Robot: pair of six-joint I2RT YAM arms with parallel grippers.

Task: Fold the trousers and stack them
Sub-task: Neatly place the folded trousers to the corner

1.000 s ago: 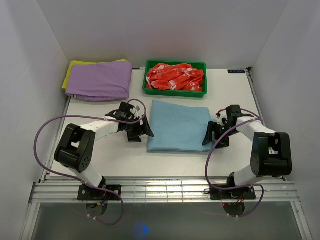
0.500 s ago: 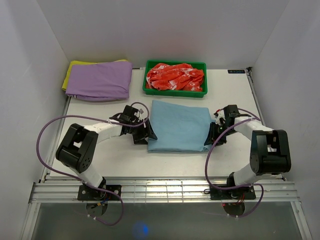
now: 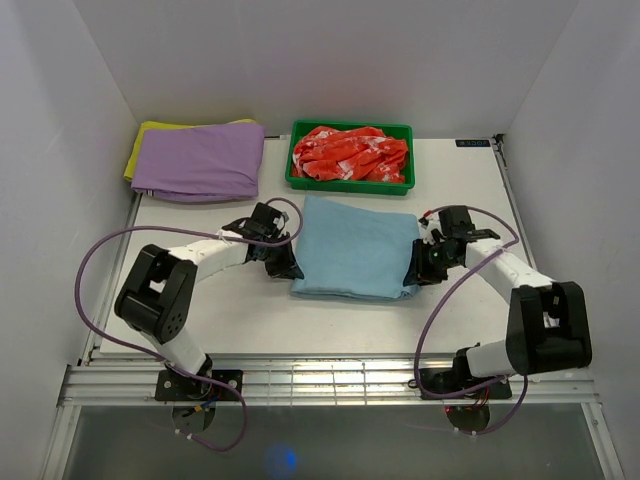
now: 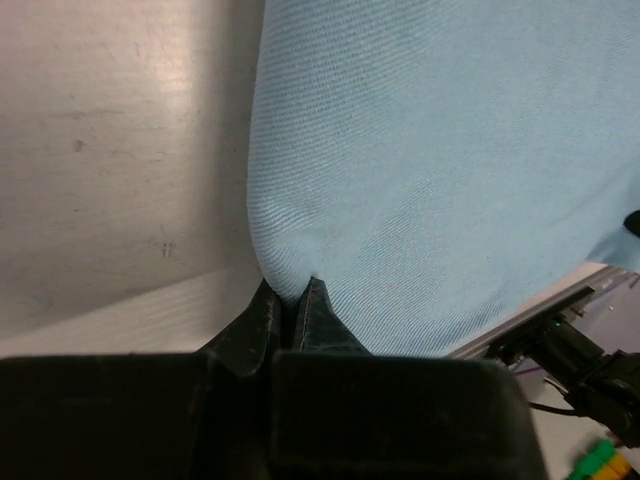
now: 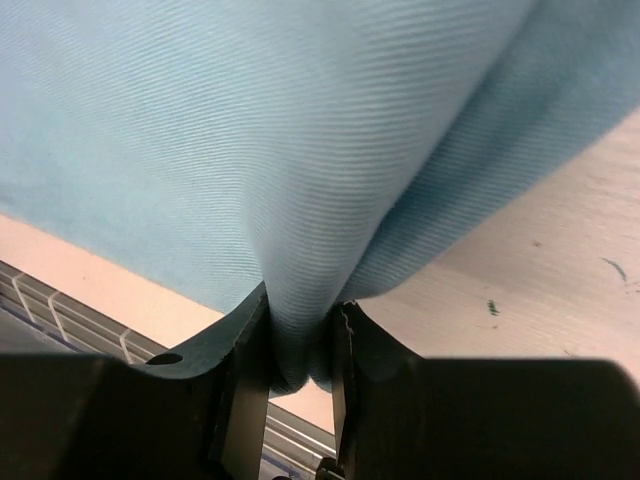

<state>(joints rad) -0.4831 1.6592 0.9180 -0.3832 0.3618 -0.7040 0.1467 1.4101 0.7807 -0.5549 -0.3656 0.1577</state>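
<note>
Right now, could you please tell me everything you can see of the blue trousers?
The trousers are plain sky-blue, finely woven soft cloth, folded into a rough rectangle lying on the table. The left hand is shut on their near-left corner, the right hand on their near-right corner, each pinching up cloth.

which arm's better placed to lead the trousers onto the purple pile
Probably left: the left gripper pinches the trousers at the edge nearer the purple pile; the right gripper pinches the opposite edge, farther from it.
</note>
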